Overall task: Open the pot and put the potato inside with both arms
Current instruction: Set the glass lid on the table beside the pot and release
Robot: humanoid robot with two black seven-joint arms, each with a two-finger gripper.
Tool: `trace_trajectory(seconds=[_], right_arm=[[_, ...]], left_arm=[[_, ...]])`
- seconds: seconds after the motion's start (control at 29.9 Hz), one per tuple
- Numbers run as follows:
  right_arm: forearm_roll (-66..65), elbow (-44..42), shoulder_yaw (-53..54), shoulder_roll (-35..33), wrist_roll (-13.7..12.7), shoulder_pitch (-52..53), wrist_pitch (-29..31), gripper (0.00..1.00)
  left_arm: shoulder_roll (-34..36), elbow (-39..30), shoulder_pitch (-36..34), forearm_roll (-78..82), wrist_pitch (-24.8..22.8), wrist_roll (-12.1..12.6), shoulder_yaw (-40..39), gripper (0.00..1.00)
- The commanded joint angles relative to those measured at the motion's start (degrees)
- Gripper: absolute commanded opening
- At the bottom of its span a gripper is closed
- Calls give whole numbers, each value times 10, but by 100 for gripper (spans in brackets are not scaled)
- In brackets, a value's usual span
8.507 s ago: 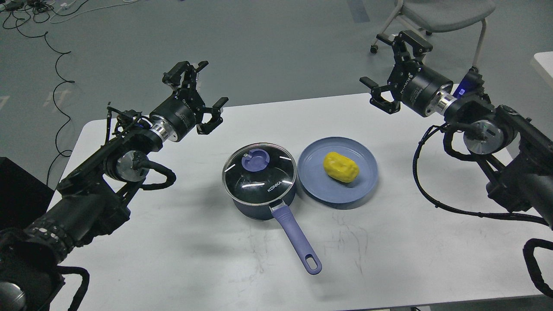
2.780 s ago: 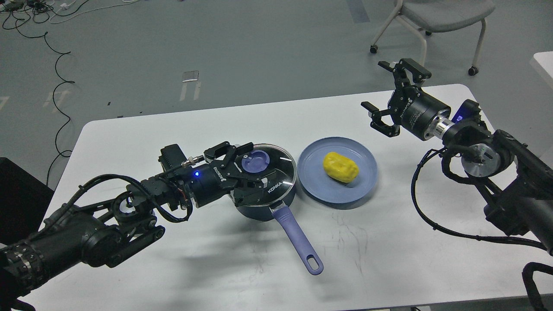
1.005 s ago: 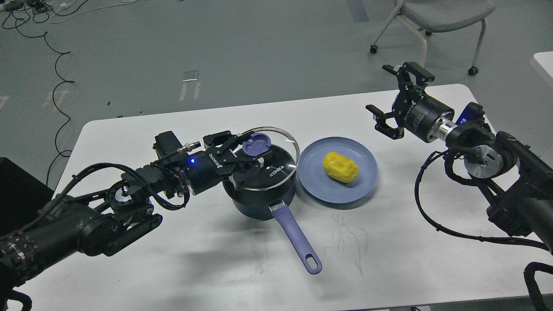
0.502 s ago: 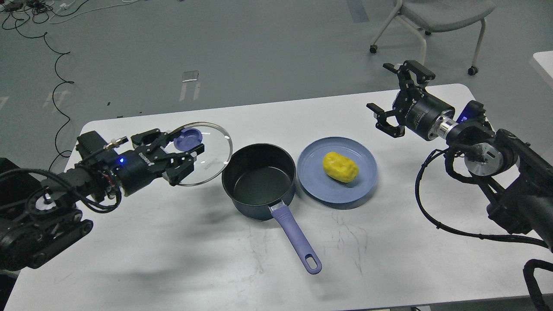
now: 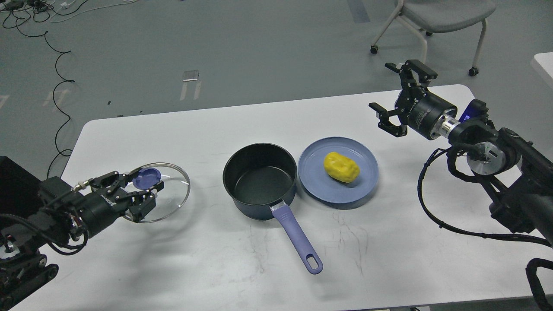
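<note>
Right, left gripper (image 5: 144,190) is clamped on the blue knob of the lid (image 5: 173,194), holding it low near the table (image 5: 224,259), well off to the pot's left so the mouth is clear. The pot (image 5: 259,181) sits open and empty, well to that gripper's right. Right gripper (image 5: 399,101) hangs spread wide with nothing in it; the potato (image 5: 341,167) lies on the plate (image 5: 317,190) below and to its left, touching nothing else. Likely next: right arm drops for the potato.
</note>
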Motion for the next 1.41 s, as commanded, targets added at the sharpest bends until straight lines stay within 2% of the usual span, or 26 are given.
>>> trace_trajectory(seconds=[0.0,0.2,0.47,0.6,0.67,0.7,0.77,0.84,1.14,1.27,1.37], right_arm=[[0,0,0,-3,0,-1,0,100],[0,1,-1,-12,0,-2,0,100],[1,0,-2,-14,0,-3,0,100],[0,1,-2,-13,0,-3,0,100],[0,0,-2,-13,0,-3,0,100],[0,1,-2,-13,0,-3,0,100],[0,1,-2,-14,0,-2,0,100],[0,1,-2,-14,0,-2,1,100],[-1,3,-7,-22,0,3,4,100],[-32,5,-81,-50,1,34,4,100],[-106,12,-119,-62,6,50,5,100]], left_arm=[[-29,18,8,-1,0,0,0,54],[-78,90,9,0,0,0,0,56],[-101,120,8,-1,0,0,0,58],[-115,135,8,-4,0,0,0,63],[-119,139,8,-11,0,0,0,69],[-120,141,8,-21,0,0,0,78],[-119,142,6,-37,0,0,0,84],[-119,141,4,-52,0,0,0,97],[-110,118,-22,-108,0,0,-10,98],[-87,45,-67,-234,0,0,-10,98],[-89,28,-106,-319,0,0,-11,98]])
